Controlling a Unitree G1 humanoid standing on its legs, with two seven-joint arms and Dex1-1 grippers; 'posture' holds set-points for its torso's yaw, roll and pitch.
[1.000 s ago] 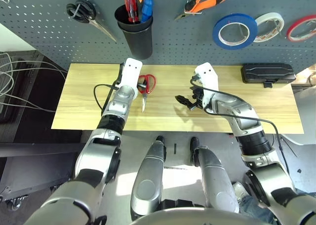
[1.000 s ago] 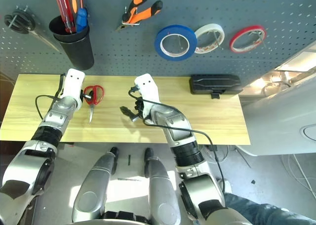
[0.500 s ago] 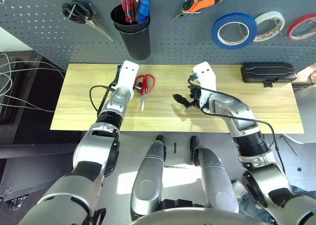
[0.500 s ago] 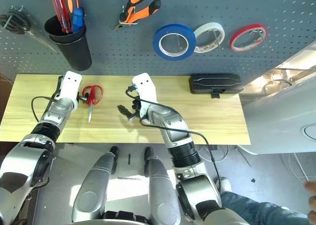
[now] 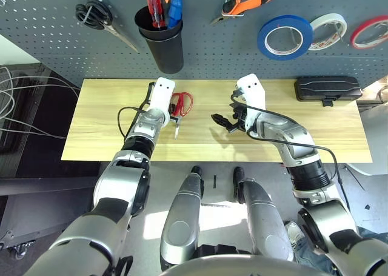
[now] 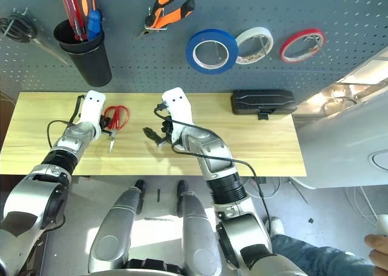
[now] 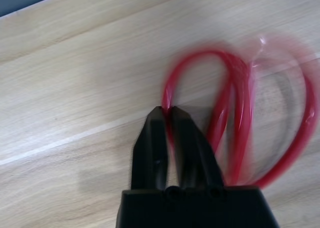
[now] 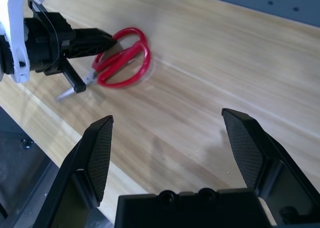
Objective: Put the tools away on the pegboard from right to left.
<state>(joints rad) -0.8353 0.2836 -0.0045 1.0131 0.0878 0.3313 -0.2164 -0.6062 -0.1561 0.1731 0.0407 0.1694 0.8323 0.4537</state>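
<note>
Left gripper [image 7: 169, 119] now clamped on scissors [image 5: 180, 104] handle loop, was apart; right gripper [image 8: 172, 125] apart, idle; last tool grasped, still on the table.

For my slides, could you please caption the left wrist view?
Left hand shut on a handle loop of the red-handled scissors lying on the wooden table.

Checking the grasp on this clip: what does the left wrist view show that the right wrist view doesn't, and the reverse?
Left wrist view: the left gripper shut on one red handle loop of the scissors, seen close up. Right wrist view: the right gripper open above the bare table, the scissors' metal blades, and the left gripper from the side. Both share the red-handled scissors lying on the wooden table with the left gripper at their handle.
</note>
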